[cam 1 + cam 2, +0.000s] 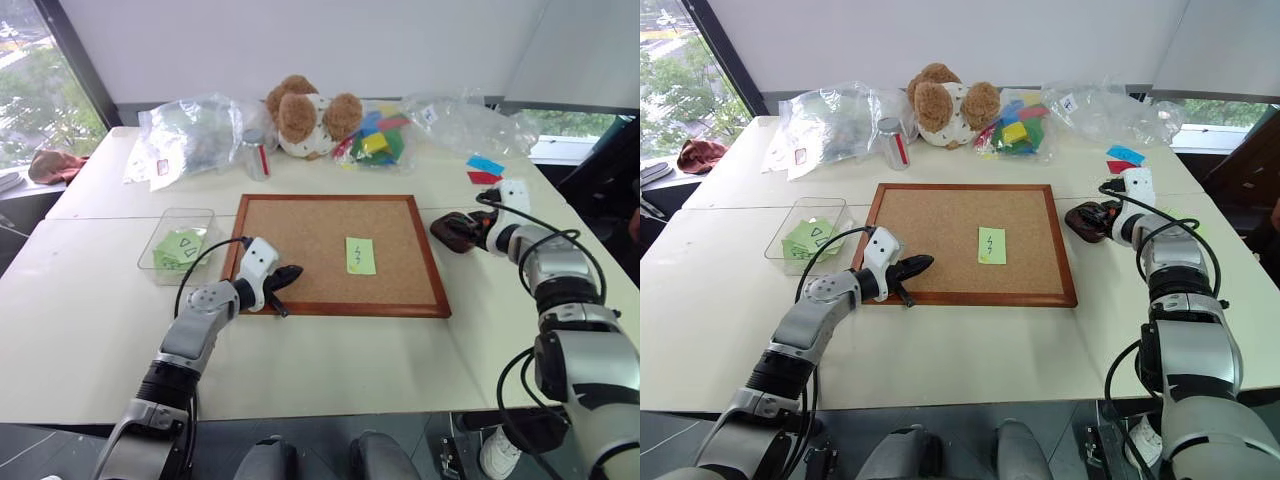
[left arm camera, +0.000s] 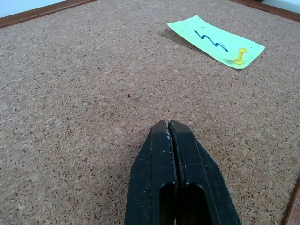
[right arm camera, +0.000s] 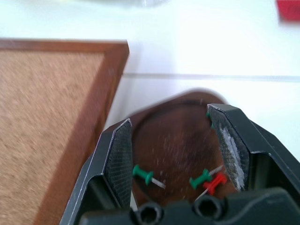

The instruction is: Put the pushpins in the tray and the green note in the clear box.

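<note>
1. Landmark is the corkboard. My left fingers are pressed together with nothing between them, sitting over the board's near-left corner.
2. The note lies flat on the board, right of centre. From the left fingers it is ahead and to the right, well apart. Its long axis runs near-to-far across the board.
3. One yellow pin stands in the note at one short end, pinning it down. My guess: that pin has to come out before the note can move.
4. Left arm looks nearer to the note. Right arm is off the board's right edge.
5. My right fingers are spread, nothing pinched, hovering over the tray, which sits on the table just beside the board's right edge.
6. Tray contents: at least three green pins and a red pin, lying loose.
7. The clear box is just off the board's left edge and holds green notes with triangles, not the squiggle one.
8. Judgement: squiggle note not boxed yet, one pin left on the board.
</note>
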